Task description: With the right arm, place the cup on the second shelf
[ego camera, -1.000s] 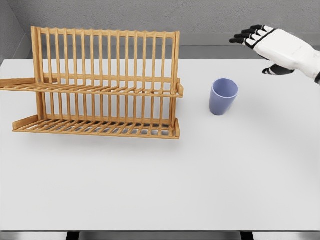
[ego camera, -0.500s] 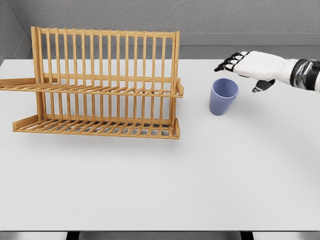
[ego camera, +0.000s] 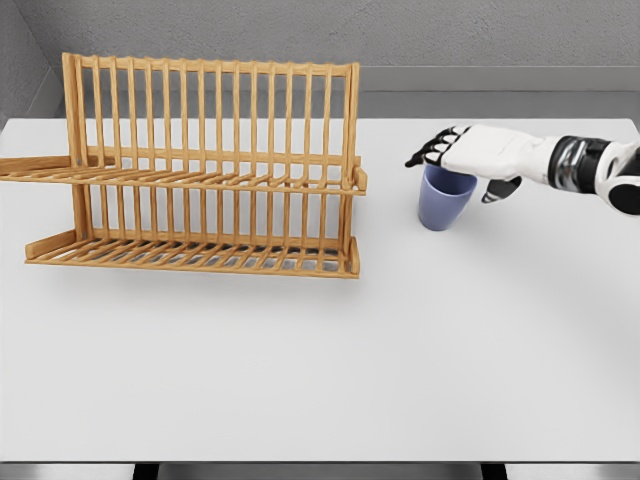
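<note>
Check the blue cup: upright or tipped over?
Upright. The cup stands on its narrower base on the white table, mouth facing up, right of the wooden rack. The right hand hovers over its rim, fingers extended.

Right arm enters from the right edge, forearm roughly level and pointing left, dark and metallic wrist band visible between the white forearm and the white hand. Right hand [ego camera: 478, 155] is palm-down, stretched out flat. Fingers [ego camera: 428, 152] are extended and slightly spread, black tips pointing left, not curled around anything. Thumb [ego camera: 497, 190] hangs below the palm on the near side, angled down, black tip showing. Hand is held above worktop level, with no grasp closed. Left arm does not show anywhere in the head view.
</note>
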